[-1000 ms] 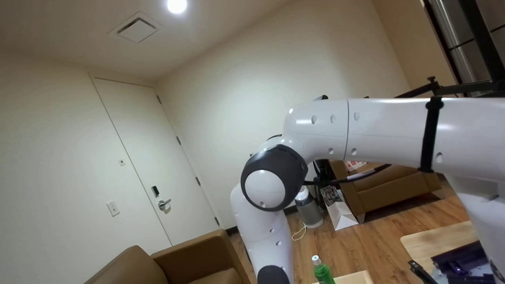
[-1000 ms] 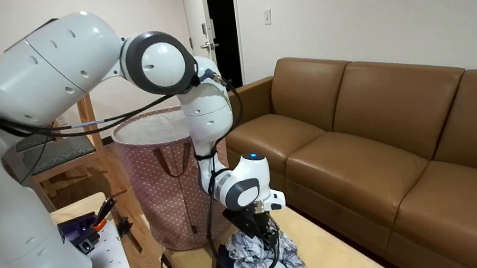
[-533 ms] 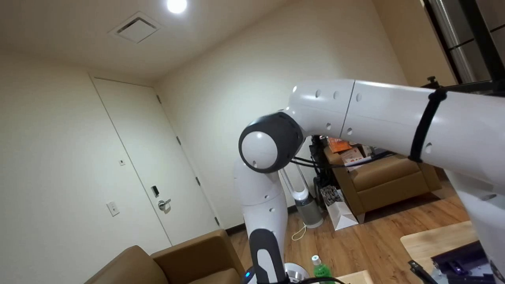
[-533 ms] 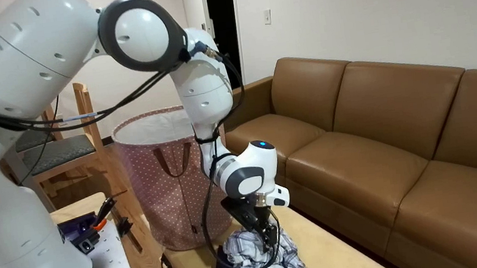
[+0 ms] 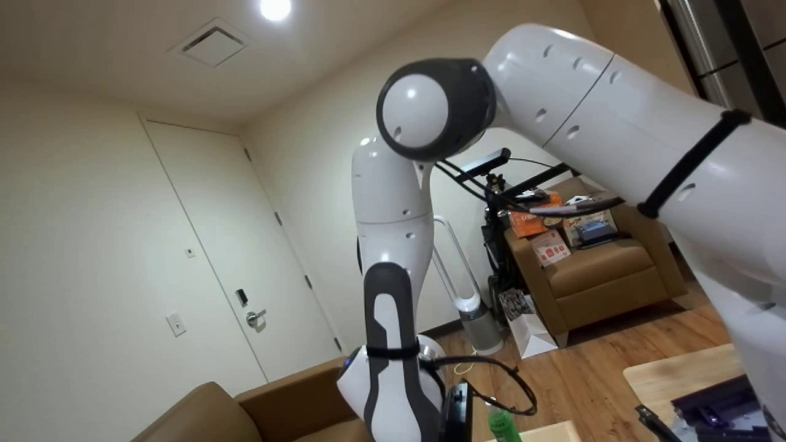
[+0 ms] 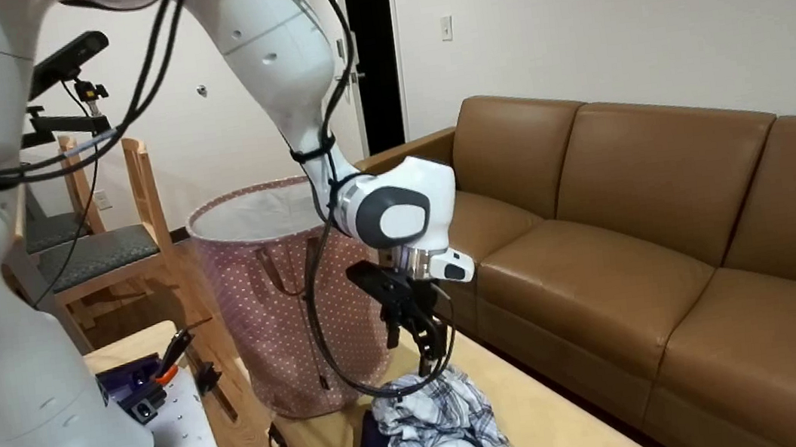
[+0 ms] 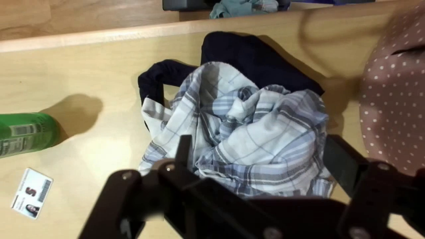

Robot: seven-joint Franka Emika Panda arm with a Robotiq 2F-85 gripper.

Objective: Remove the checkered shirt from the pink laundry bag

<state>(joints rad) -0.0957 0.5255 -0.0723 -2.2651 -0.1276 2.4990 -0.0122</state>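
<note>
Lying in a rumpled heap on the wood-grained tabletop [image 7: 99, 76], the checkered shirt [image 7: 249, 142] looked, in the wrist view, like thin woven cloth: presumably light, limp, hard to harm and not slippery, though a shallow pinch would probably let its loose layers trail. The best hold seemed to be the raised, bunched folds near its middle, taken several layers deep, rather than a flat hem. Above it the gripper [image 7: 259, 152] had its fingers spread well apart, with nothing held between them. That view gave one shirt, one navy garment [image 7: 252, 59] partly covered by it, one green bottle [image 7: 26, 132] and one photo ID card [image 7: 32, 193]. In an exterior view, one pink polka-dot laundry bag [image 6: 289, 328] stood upright just beside the heap; the shirt thus lay outside it, and the removal looked done. Whether a fingertip brushed the cloth could not be told. One brown leather sofa [image 6: 596, 229] and two wooden chairs [image 6: 98, 256] also stood there. In an exterior view, neither shirt nor laundry bag showed, and the fingers were out of sight; counted there were one armchair [image 5: 595, 273], one tower fan [image 5: 481, 331], one white door [image 5: 239, 233] and one green bottle [image 5: 503, 423].
</note>
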